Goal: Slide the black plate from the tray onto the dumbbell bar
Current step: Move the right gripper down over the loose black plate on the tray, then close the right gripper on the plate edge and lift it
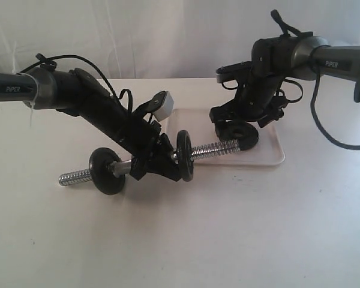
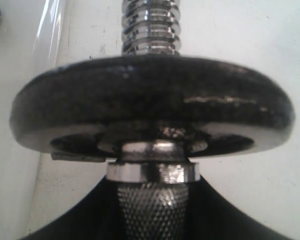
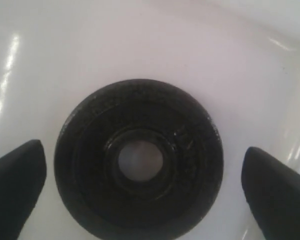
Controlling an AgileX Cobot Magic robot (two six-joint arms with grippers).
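The black plate [image 1: 237, 137] [image 3: 87, 165] lies flat in the white tray [image 1: 270, 157] [image 3: 140, 40], its centre hole facing up. My right gripper [image 1: 236, 122] [image 3: 145, 192] hovers just over it, open, with one finger [image 3: 15, 187] on each side and not touching it. My left gripper [image 1: 151, 165] [image 2: 151, 210] is shut on the knurled middle of the dumbbell bar [image 1: 219, 147] [image 2: 151, 200], holding it tilted so its threaded right end reaches over the tray toward the plate. Two black discs [image 1: 107, 171] [image 1: 184, 155] sit on the bar, one [image 2: 150, 100] filling the left wrist view.
The white table [image 1: 228, 234] spreads around the tray. The bar's left threaded end [image 1: 72, 177] points toward the table's left side. Cables hang off the right arm [image 1: 336, 60] near the tray's far right corner.
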